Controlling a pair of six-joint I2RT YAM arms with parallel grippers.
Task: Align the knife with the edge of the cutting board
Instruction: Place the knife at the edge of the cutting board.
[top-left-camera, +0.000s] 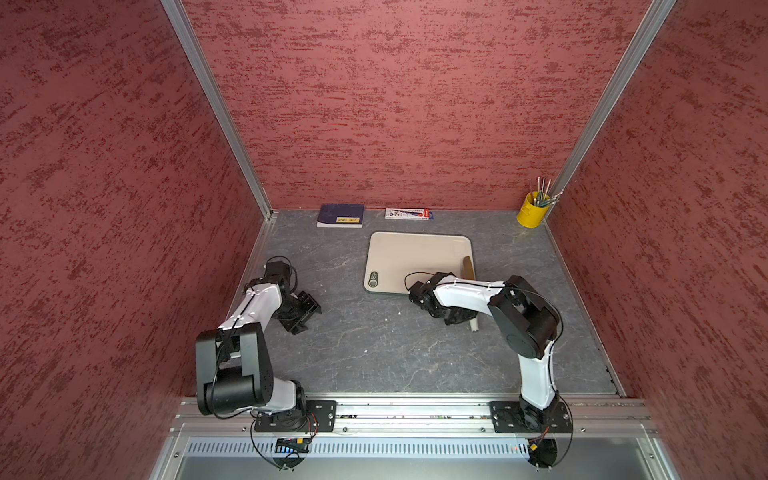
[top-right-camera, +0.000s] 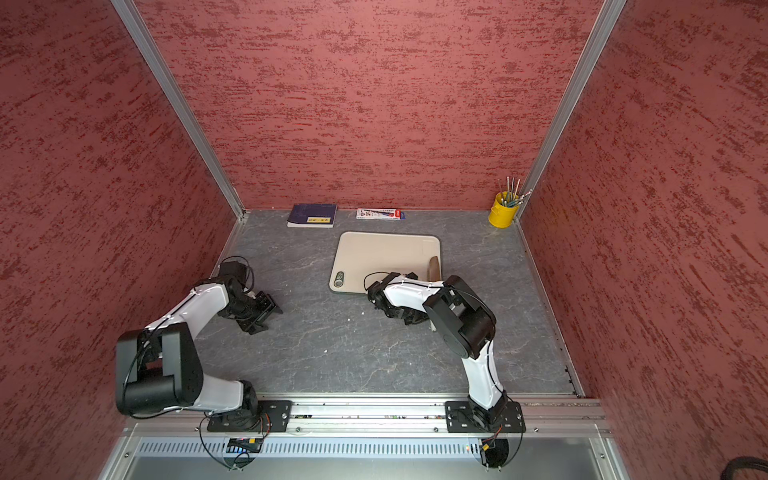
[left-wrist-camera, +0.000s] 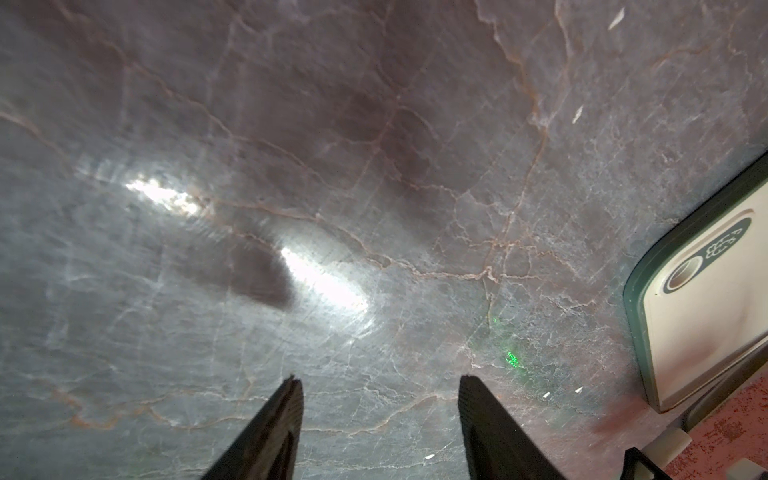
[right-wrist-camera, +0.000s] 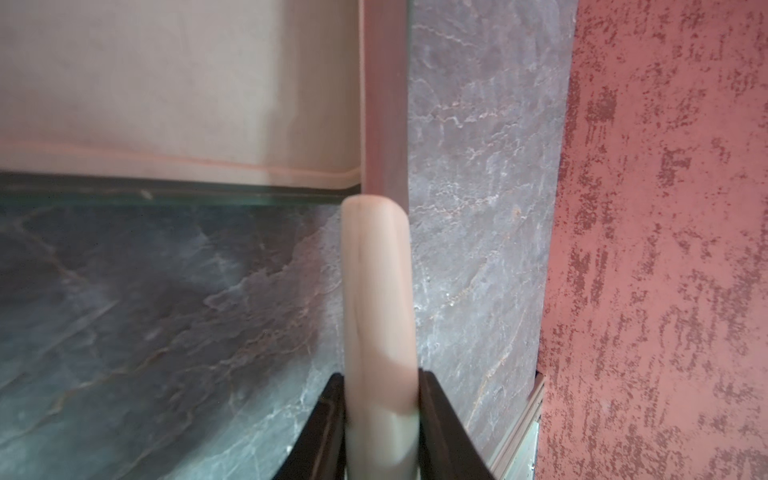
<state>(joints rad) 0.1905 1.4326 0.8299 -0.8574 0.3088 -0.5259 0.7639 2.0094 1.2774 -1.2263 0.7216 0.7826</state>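
Note:
The beige cutting board lies flat at the back middle of the table. The knife is at the board's right edge. Its blade runs along that edge, and its pale handle sticks out past the board's near side. My right gripper is shut on the handle, and the right arm hides most of this grip in both top views. My left gripper hovers open over bare table left of the board, with nothing between its fingers. A corner of the board shows in the left wrist view.
A dark blue book and a flat printed packet lie against the back wall. A yellow cup of pens stands in the back right corner. Red walls close in three sides of the table.

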